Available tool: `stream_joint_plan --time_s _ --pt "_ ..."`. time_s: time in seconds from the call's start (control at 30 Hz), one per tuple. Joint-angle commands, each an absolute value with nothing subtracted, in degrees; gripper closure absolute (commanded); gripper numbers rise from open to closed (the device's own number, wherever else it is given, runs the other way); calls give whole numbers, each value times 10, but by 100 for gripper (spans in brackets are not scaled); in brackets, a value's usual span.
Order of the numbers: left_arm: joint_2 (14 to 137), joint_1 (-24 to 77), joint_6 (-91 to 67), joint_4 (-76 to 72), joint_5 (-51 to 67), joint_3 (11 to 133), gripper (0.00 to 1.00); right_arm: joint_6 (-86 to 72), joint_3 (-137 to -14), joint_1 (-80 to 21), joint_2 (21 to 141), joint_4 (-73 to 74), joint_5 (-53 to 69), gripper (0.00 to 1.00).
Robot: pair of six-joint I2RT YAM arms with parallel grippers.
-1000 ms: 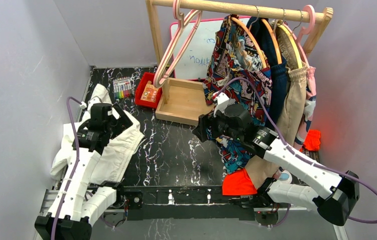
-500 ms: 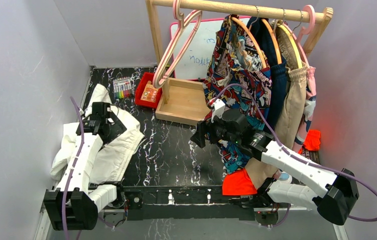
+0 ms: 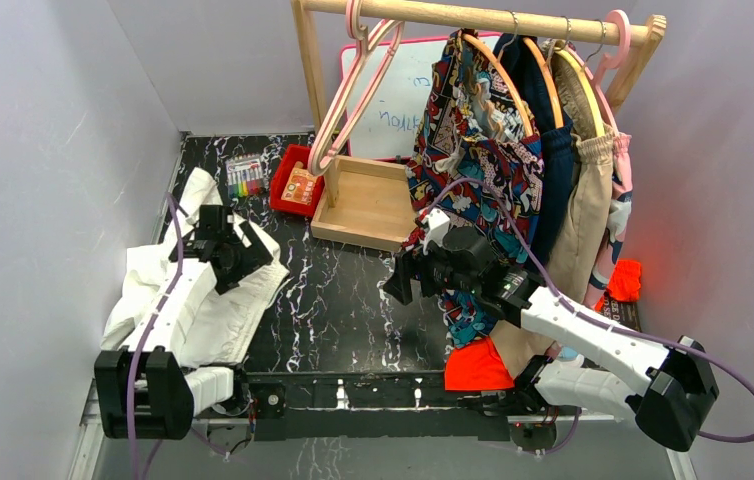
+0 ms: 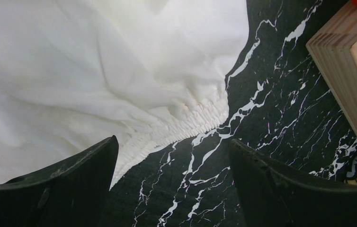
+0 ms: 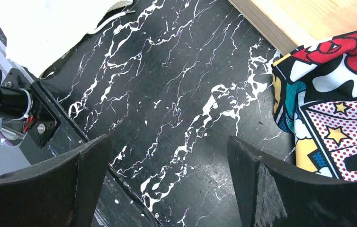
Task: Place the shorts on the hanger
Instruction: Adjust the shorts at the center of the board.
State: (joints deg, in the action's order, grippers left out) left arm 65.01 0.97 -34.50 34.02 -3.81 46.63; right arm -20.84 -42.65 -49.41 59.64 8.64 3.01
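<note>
The white shorts (image 3: 208,305) lie crumpled on the black marble table at the left. Their gathered waistband (image 4: 186,124) faces the table's middle. My left gripper (image 3: 245,255) hovers open over the waistband's edge. In the left wrist view the left gripper (image 4: 174,146) has one finger above the cloth and one above bare table, and holds nothing. A pale hanger (image 3: 338,115) hangs on the wooden rail at the back, beside a pink one. My right gripper (image 3: 400,280) stands open and empty over the table's middle; in the right wrist view the right gripper (image 5: 167,146) shows only marble between its fingers.
A wooden tray (image 3: 368,200), a red tray (image 3: 298,185), a marker box (image 3: 245,175) and a whiteboard (image 3: 398,100) stand at the back. A comic-print garment (image 3: 473,150), dark clothes and tan shorts (image 3: 583,220) hang behind the right arm. An orange-red cloth (image 3: 478,365) lies near.
My left gripper has come down lower over the shorts and turned a little, and its jaws have narrowed a little. The right gripper has drifted slightly towards the near side.
</note>
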Motion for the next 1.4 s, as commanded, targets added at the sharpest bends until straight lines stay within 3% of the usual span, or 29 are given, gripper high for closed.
stream_joint_plan --time_s 0.0,0.17,0.4,0.53,0.73,0.9,1.1,1.37 --pt "681 51 -353 325 -43 473 16 -215 -426 -498 586 51 30 2" --pt "739 111 -375 325 -98 500 15 -216 -423 -498 580 54 25 2" --pt "814 117 -384 326 -146 510 15 -218 -422 -498 571 62 21 2" --pt "843 119 -380 326 -150 515 21 -218 -419 -498 567 63 16 2" --pt "845 119 -375 318 -146 512 50 -218 -418 -498 567 63 16 2" --pt "808 120 -371 330 -133 517 100 -218 -419 -499 563 65 12 2" --pt "644 135 -387 381 -84 572 100 -210 -433 -499 564 81 14 2" --pt "484 146 -487 394 88 631 100 -229 -429 -498 543 32 55 2"
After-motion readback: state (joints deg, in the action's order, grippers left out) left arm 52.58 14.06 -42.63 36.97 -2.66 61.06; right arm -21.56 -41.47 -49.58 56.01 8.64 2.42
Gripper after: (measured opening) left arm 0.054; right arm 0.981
